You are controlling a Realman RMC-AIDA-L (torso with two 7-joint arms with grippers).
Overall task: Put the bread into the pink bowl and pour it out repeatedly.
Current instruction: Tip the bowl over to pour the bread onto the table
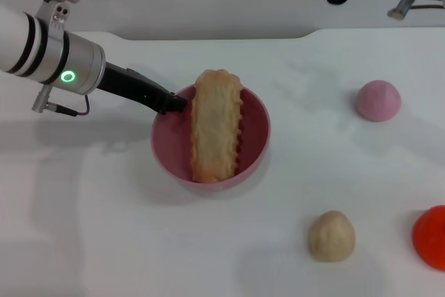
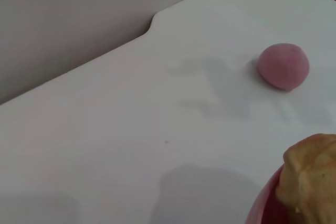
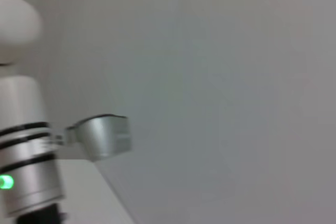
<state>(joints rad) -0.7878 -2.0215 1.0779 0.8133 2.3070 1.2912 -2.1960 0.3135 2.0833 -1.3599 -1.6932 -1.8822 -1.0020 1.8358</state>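
Bread (image 1: 216, 124) lies in pink bowl (image 1: 254, 145); left gripper (image 1: 174, 104) grips rim.

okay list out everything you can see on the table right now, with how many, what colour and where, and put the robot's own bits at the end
bread: 1, pale tan with orange ridges, lying across the pink bowl with both ends on or past its rim
pink bowl: 1, glossy pink, centre of the table
pink dome: 1, dull pink, far right of the bowl, apart from it
round bun: 1, tan, near side, right of the bowl
orange-red thing: 1, cut off at the right edge, cannot tell what it is
table: 1, white
left pincer: 1, black, at the bowl's left rim
right pincer: 1, dark arm with a metal tip, moving above the table's far right edge
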